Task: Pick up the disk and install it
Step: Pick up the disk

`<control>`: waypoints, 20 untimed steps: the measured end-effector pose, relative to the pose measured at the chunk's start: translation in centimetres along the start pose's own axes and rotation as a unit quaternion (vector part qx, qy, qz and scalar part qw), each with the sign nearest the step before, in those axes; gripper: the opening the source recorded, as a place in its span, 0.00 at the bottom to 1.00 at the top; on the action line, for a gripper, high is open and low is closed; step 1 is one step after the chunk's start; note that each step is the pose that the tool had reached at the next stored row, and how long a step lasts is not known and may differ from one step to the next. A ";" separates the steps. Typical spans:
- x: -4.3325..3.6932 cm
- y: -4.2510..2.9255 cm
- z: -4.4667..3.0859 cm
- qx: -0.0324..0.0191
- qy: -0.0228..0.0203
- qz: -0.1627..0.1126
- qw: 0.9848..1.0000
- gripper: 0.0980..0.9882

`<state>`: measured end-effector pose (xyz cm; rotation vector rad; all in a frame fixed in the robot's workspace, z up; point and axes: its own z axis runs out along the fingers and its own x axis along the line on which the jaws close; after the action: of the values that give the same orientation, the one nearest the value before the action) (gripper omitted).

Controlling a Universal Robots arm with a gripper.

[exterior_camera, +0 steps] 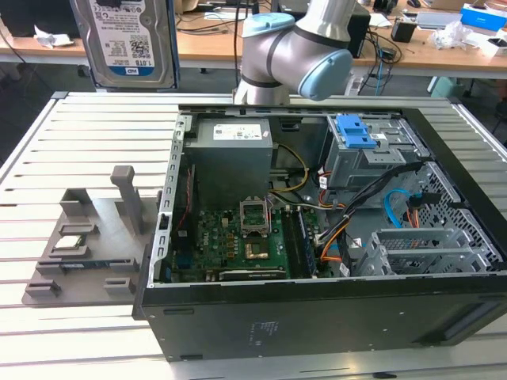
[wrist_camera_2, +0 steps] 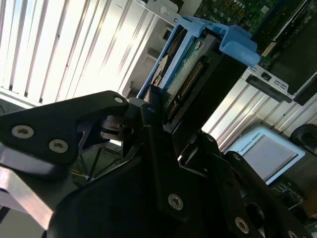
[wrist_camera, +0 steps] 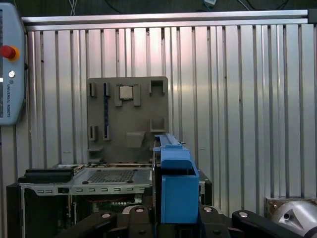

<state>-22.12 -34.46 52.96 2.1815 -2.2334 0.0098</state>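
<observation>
The disk (wrist_camera_2: 184, 77) (blue-framed) sits between gripper (wrist_camera_2: 169, 115) jaws.

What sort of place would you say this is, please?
Probably a robotics lab or test workshop: a robot arm beside an open computer case on a slatted metal table, its tool holding the disk, with cluttered desks behind.

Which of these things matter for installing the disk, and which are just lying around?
For the job:
the disk, clamped in the gripper
the open computer case

Lying about:
the grey fixture tray
the small square chip on it
the teach pendant
desk clutter behind
</observation>
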 end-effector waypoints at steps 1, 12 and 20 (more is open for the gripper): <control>-0.01 -0.19 -0.01 0.000 0.000 0.000 1.000 0.30; -0.10 -4.27 -0.04 0.000 0.000 0.000 1.000 0.30; -0.17 -7.00 -0.07 0.000 0.000 0.000 1.000 0.30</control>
<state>-15.11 -34.45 52.96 2.1814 -2.2334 0.0097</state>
